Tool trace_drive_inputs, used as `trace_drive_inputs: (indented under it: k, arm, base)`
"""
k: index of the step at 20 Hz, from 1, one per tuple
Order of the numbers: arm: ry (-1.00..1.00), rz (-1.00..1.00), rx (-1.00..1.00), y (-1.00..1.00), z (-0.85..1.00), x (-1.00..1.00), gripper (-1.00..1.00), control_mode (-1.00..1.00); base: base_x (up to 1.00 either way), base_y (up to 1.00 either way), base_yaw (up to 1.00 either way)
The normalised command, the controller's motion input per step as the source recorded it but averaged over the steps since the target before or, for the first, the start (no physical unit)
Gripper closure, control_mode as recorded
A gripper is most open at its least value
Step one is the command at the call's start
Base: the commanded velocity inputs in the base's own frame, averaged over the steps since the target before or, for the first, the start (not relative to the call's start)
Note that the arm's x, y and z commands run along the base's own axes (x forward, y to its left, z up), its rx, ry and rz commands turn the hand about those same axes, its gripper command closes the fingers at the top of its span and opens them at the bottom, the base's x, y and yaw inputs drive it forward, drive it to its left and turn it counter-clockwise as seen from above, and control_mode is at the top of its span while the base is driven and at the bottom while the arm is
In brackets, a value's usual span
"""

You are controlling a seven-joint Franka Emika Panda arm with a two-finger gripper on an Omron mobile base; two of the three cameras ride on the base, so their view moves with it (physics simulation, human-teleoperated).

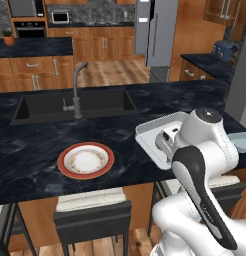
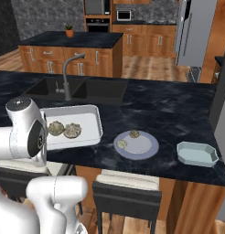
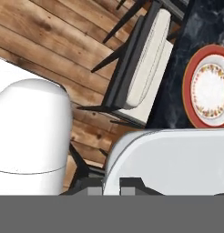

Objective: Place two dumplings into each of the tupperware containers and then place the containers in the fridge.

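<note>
Left to right on the worktop (image 2: 178,103): two dumplings (image 2: 64,129) are lying in the white tray (image 2: 93,119), two are sitting on the round plate (image 2: 148,147), and the rectangular container (image 2: 197,153) is standing apart. Tool state: cannot tell.

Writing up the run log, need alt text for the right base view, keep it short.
A dark marble counter holds a white square tray with two dumplings, a round plate with two more dumplings, and an empty rectangular tupperware container to its right. The white robot arm rises at lower left; a sink with faucet sits behind the tray, and the steel fridge stands at upper right.
</note>
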Motion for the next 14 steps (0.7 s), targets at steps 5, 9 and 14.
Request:
trace_drive_inputs:
  k: [5, 9, 14]
  arm:
    - [-0.12, 0.0, 0.06, -0.01, -0.03, -0.33, 1.0, -1.0]
    - [0.0, 0.0, 0.0, 0.0, 0.0, 0.0, 1.0, 1.0]
    - [0.0, 0.0, 0.0, 0.0, 0.0, 0.0, 1.0, 1.0]
  base:
    - [0.0, 0.0, 0.0]
    - [-0.83, -0.19, 0.0]
    - [-0.86, -0.04, 0.03]
